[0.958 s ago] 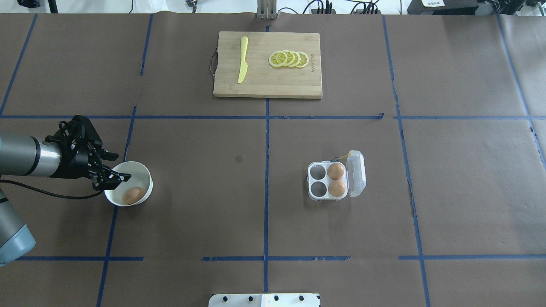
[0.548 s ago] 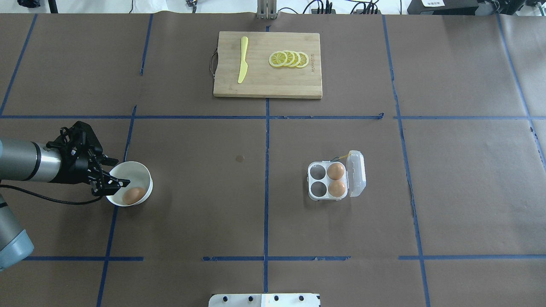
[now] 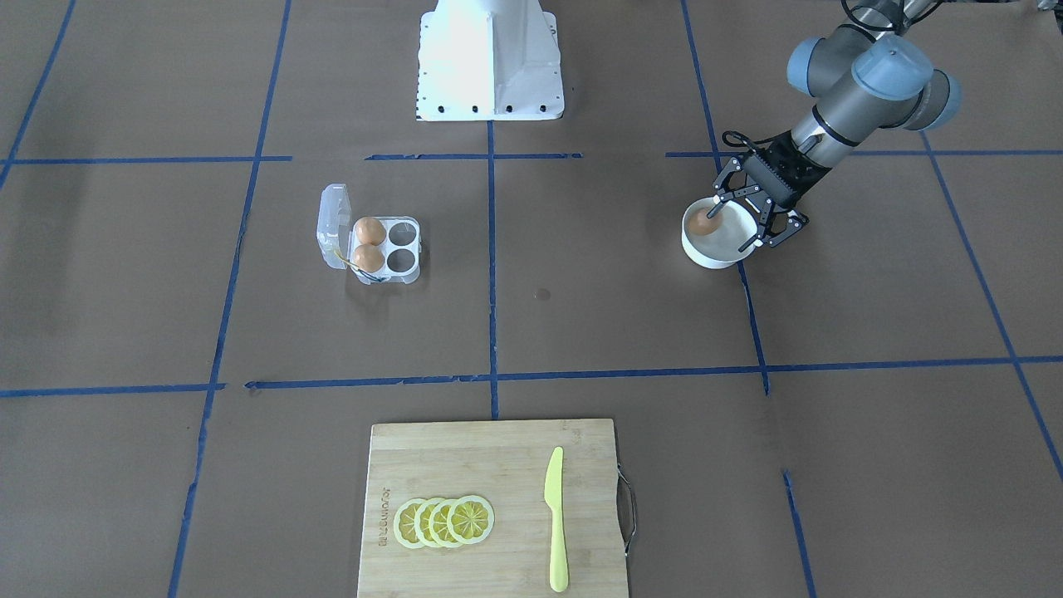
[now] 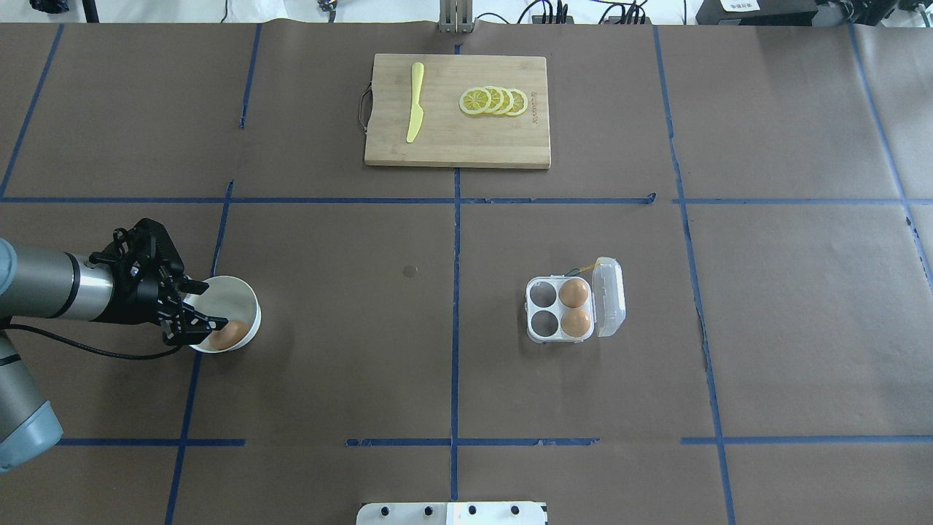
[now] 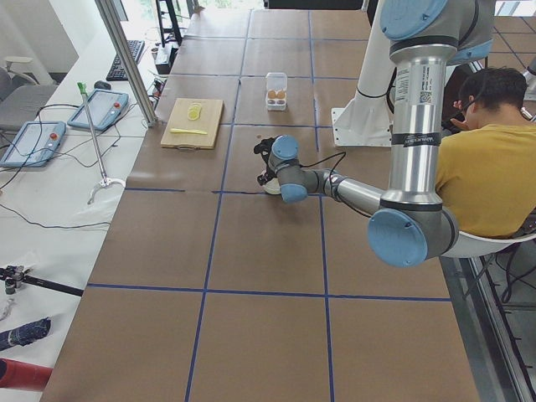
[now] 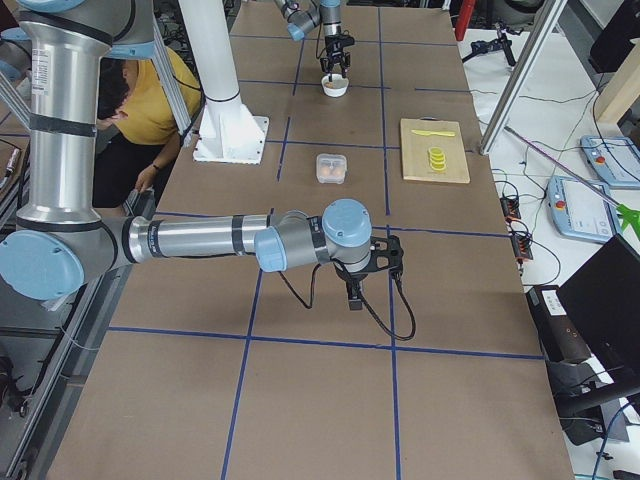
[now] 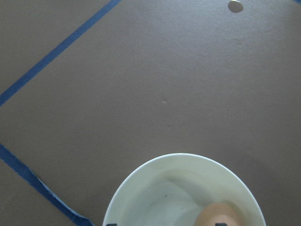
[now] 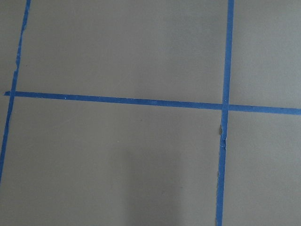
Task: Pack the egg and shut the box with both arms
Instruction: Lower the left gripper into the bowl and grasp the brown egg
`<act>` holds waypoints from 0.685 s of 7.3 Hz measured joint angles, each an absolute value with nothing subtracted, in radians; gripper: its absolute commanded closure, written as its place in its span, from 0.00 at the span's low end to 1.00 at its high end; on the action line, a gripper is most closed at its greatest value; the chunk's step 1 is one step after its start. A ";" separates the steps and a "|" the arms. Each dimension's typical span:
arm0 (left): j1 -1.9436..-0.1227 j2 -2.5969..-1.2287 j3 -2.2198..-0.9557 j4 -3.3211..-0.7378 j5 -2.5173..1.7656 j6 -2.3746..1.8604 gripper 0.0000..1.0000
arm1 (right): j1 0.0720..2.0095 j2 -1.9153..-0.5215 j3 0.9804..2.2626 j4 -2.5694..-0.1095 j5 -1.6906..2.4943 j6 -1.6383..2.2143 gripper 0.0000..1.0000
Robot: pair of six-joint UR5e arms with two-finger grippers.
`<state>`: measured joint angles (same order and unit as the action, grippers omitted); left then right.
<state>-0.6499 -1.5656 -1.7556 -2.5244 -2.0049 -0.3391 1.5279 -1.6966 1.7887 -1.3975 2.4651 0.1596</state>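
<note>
**Exterior front-facing view.** The left gripper (image 3: pixel 736 227) hangs over a white bowl (image 3: pixel 712 259) on the worktop (image 3: pixel 581 316). Its fingers (image 3: pixel 716 211) are spread. One dips into the bowl right at the egg (image 3: pixel 702 224), and the other stands at the opposite rim. Contact with the egg cannot be confirmed. The box (image 3: pixel 402 247) sits well apart from the bowl, with its lid (image 3: pixel 330 224) swung open. Two further eggs (image 3: pixel 369 231) occupy the two cells beside the lid.

**Overhead exterior view.** The egg lies against the bowl wall on the robot's side. A cutting board (image 4: pixel 455 146) at the far side carries a yellow knife (image 4: pixel 415 102) and lemon slices (image 4: pixel 494 100).

**Exterior left view.** The left arm (image 5: pixel 352 191) reaches low over the worktop to the bowl.

**Exterior right view.** The right gripper (image 6: pixel 354 295) points down above bare worktop, well apart from the box. Its fingers are spread.

**Left wrist-mounted view.** The bowl fills the lower edge of the frame, and the egg shows at its lower right.

**Right wrist-mounted view.** Only the worktop and blue tape lines (image 8: pixel 141 100) appear.
</note>
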 measured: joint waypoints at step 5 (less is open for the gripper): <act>-0.631 -1.568 -1.751 -2.525 -2.006 -0.345 0.24 | 1.528 -1.697 1.782 -1.397 2.465 0.160 0.00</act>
<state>-0.6309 -1.5677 -1.7513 -2.5250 -2.0064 -0.3452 1.5279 -1.6966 1.7821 -1.3975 2.4651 0.1595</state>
